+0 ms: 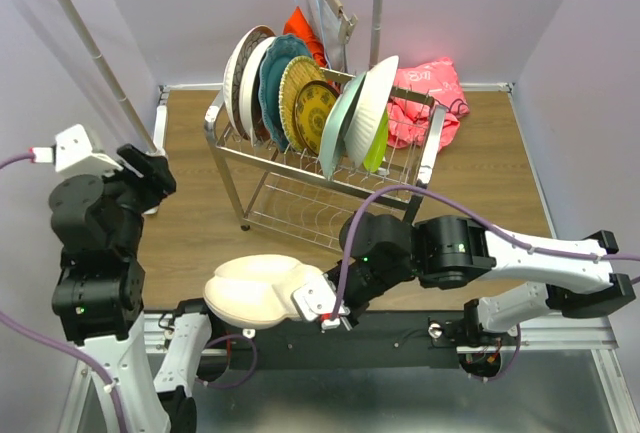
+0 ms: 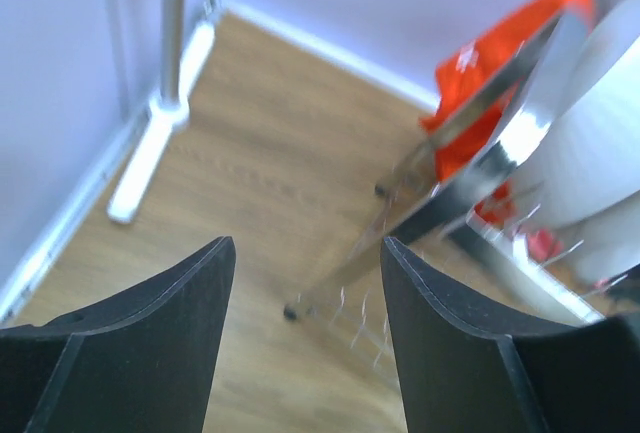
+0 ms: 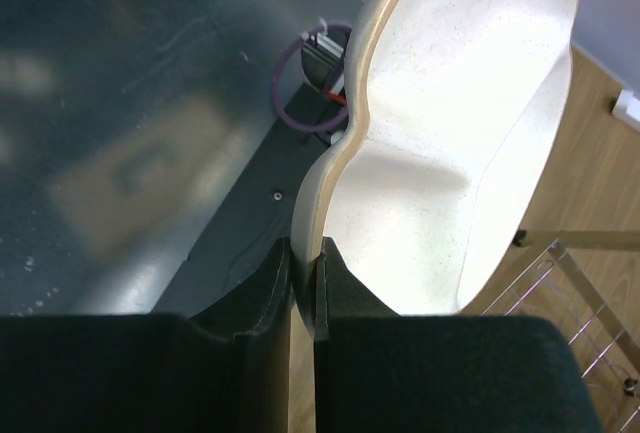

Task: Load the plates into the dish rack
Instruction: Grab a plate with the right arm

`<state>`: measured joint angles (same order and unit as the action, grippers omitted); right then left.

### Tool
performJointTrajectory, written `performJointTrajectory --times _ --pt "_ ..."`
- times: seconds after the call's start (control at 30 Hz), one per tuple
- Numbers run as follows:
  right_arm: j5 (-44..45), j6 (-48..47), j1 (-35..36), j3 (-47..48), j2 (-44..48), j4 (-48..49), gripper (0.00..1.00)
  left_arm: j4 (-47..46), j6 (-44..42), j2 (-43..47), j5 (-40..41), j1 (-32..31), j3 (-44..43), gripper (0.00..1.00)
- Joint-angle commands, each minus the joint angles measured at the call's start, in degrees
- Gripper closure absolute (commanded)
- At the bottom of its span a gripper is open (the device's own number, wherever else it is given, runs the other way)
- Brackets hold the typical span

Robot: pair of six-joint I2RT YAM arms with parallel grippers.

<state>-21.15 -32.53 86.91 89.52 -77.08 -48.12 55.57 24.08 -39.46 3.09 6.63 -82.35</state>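
Right claw nips white divided plate by rim, before dish rack; left claw agape, empty. Thin grip may slip.

Pale lilac walls, wooden tabletop, white clothes rail

Overhead camera looks down on the table; wrist cameras peer close past their fingers, all sharing the dish rack.

Plates stand upright in rack; cream plate outside.
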Motion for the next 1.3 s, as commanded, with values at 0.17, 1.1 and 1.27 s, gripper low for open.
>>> performJointTrajectory --times 0.17,1.1,1.27 --pt "-1.5 -1.4 -0.3 15.1 1.6 8.9 0.99 0.4 4.5 -6.1 9.0 -0.1 -22.3 0.31" --pt "3.9 1.8 -0.6 37.8 -6.9 9.0 0.99 -0.7 15.8 1.0 9.0 -0.2 -13.2 0.3" --pt "0.5 6.2 -0.7 31.3 -4.6 8.8 0.99 -2.2 19.8 2.5 3.0 -0.2 -7.8 0.3"
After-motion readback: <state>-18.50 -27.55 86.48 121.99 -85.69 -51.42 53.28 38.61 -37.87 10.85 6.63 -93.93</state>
